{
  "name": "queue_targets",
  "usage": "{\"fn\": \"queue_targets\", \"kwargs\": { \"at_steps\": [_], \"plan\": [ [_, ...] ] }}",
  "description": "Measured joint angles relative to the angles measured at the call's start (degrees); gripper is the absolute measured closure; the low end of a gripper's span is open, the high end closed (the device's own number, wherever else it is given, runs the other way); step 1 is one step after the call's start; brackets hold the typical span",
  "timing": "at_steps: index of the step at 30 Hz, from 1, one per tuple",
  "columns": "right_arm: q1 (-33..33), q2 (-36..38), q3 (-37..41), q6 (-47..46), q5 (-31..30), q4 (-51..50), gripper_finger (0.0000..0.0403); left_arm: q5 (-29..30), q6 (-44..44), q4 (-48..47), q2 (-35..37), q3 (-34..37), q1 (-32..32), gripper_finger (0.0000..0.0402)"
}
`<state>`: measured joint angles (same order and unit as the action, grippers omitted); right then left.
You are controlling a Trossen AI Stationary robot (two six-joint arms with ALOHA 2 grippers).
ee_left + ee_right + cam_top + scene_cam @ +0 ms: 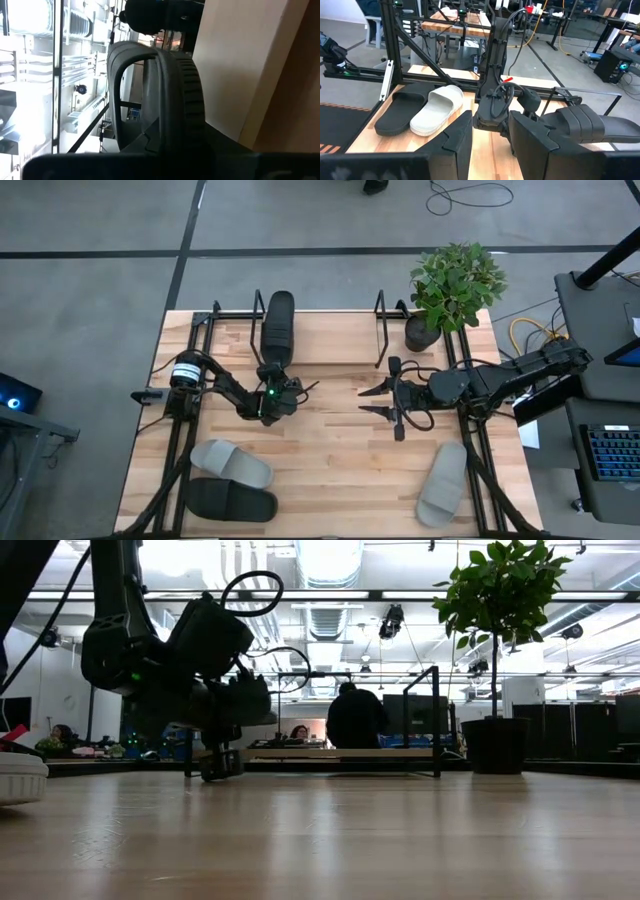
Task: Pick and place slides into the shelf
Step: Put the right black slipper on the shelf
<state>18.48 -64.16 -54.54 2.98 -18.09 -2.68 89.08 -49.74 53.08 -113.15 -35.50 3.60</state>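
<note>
A black slide (278, 328) lies sole down on the shelf (330, 352), a black wire rack with a wooden board along the table's far edge. It runs from the far edge toward the table's middle. My left gripper (272, 383) is at its near end and shut on it. The left wrist view shows the slide's strap (116, 85) and ribbed sole edge (192, 95) close up. My right gripper (368, 400) hovers open over the table's middle, touching nothing. A light grey slide (232, 462) and a black slide (232, 500) lie at the near left. Another light grey slide (443, 483) lies at the near right. My left gripper holds the black slide by its near end (273, 367), coming level from the table's near side, along the slide's length. The slide is sole down with its far part over the shelf board. The wrist view's dark lower part hides the fingers' exact place.
A potted plant (455, 290) stands at the far right corner beside the shelf's right end loop (383, 330). The shelf board to the right of the black slide is bare wood. People sit in the room beyond the table (355, 718).
</note>
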Motion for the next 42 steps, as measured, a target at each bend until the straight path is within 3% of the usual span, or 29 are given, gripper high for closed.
{"fn": "queue_targets", "kwargs": {
  "at_steps": [6, 20, 25, 42],
  "plan": [
    [0.0, 0.0, 0.0, -0.2, 0.0, 0.0, 0.0282, -3.3, 0.1, -0.1, 1.2, 0.1, 0.0, 0.0312],
    [0.0, 0.0, 0.2, -1.1, 0.0, 0.0, 0.0282, -3.4, 0.1, -0.1, 1.6, 0.2, 0.3, 0.0227],
    [0.0, 0.0, 0.3, -1.1, 0.0, 0.0, 0.0282, -5.7, 0.8, -0.1, 1.6, 0.7, 0.3, 0.0221],
    [0.0, 0.0, 0.3, -1.0, 0.0, 0.0, 0.0282, -10.9, 16.3, 0.0, 2.8, 3.9, 0.6, 0.0220]
  ]
}}
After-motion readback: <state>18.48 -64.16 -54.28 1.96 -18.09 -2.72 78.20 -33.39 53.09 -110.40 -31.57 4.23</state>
